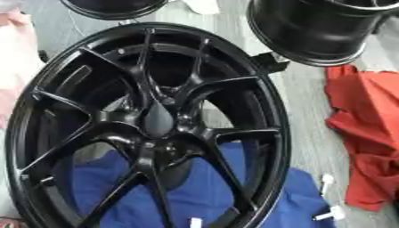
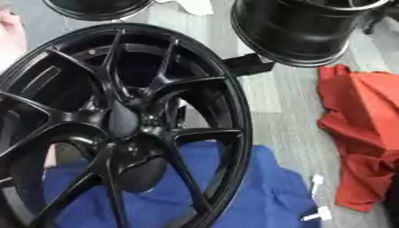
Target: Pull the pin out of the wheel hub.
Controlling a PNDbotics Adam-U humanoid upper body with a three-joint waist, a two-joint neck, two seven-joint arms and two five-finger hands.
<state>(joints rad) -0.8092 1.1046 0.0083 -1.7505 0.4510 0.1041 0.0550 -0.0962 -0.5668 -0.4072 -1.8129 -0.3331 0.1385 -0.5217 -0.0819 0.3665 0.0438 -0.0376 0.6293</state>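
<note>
While neither robot hand shows in either view, so their state cannot be told, the black wheel (image 1: 148, 129) stands tilted over a blue cloth (image 1: 195, 191) with its hub (image 1: 158, 121) at the centre, and a dark grey cone-shaped pin stands in the hub. That fits a pin not yet drawn, so the step stays undone. Counted: one spoked wheel, two more black rims at twelve (image 1: 113, 8) and one o'clock (image 1: 315, 29), one red cloth (image 1: 366, 129) at three, and three small white pieces (image 1: 333, 213) at five and six.
</note>
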